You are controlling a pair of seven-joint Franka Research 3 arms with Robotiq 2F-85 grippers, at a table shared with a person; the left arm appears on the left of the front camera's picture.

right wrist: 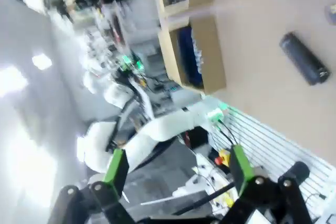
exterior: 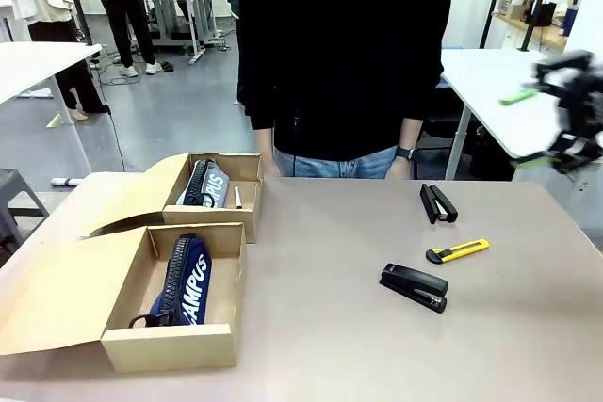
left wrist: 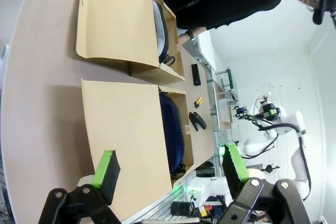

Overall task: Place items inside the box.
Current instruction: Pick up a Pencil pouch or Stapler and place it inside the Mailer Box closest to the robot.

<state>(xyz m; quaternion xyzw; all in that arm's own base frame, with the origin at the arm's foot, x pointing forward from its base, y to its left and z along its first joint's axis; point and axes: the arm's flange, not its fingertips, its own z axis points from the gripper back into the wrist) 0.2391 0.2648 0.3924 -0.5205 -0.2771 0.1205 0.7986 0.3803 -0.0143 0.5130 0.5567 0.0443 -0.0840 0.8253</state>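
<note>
The near tan box [exterior: 122,345] lies open at the table's left with the navy "CAMPUS" pouch [exterior: 187,280] inside it. On the bare tabletop to the right lie a black stapler [exterior: 414,287], a yellow-and-black utility knife [exterior: 458,251] and a second black stapler [exterior: 438,203]. My right gripper [exterior: 546,124] hangs blurred and open, high past the table's right edge. The left wrist view shows my left gripper [left wrist: 169,156] open above the near box's flap [left wrist: 126,129], with the navy pouch [left wrist: 170,129] beyond. In the right wrist view the right gripper [right wrist: 177,161] is open and one stapler [right wrist: 304,59] shows.
A look-alike box [exterior: 247,168] behind the near one holds the grey "CAMPUS" pouch [exterior: 207,183]. A person in black [exterior: 344,54] stands at the table's far edge, hands down. Both lids lie flat to the left.
</note>
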